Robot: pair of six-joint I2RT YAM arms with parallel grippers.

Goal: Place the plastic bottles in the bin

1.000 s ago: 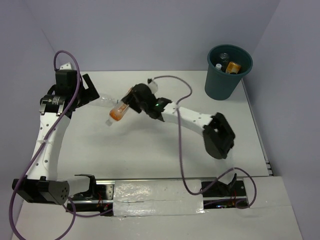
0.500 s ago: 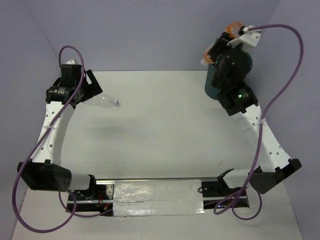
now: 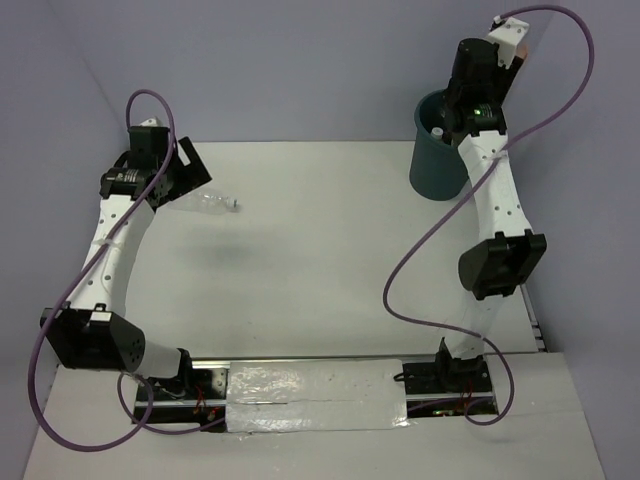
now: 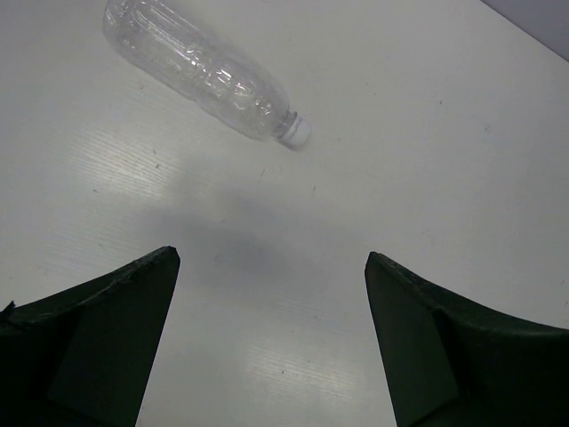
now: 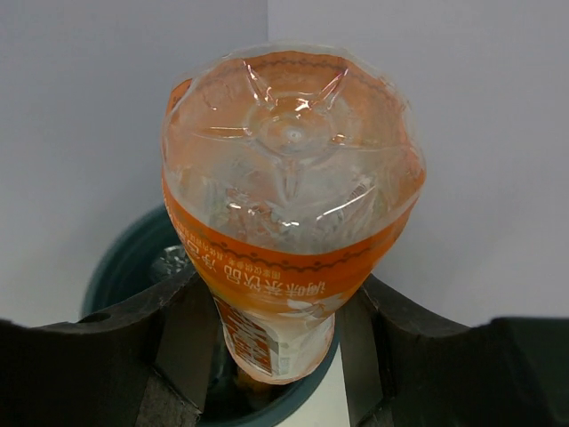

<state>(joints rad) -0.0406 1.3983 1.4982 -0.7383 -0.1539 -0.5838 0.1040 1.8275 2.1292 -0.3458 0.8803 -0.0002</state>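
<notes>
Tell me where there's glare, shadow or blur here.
Left wrist: streaky glare on the white table below the clear unlabelled plastic bottle, and a soft shadow between the fingers of the open left gripper. Right wrist: bright highlights on the base of the orange labelled plastic bottle; the dark teal bin behind looks softer. Top external: even light, one faint shadow on the table.

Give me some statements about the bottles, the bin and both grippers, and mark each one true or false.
1. The right gripper holds an orange bottle above the bin. True.
2. The left gripper is shut on the clear bottle. False: it is open, and the bottle lies apart from it on the table.
3. The clear bottle stands upright. False: it lies on its side.
4. The clear bottle carries no label. True.
</notes>
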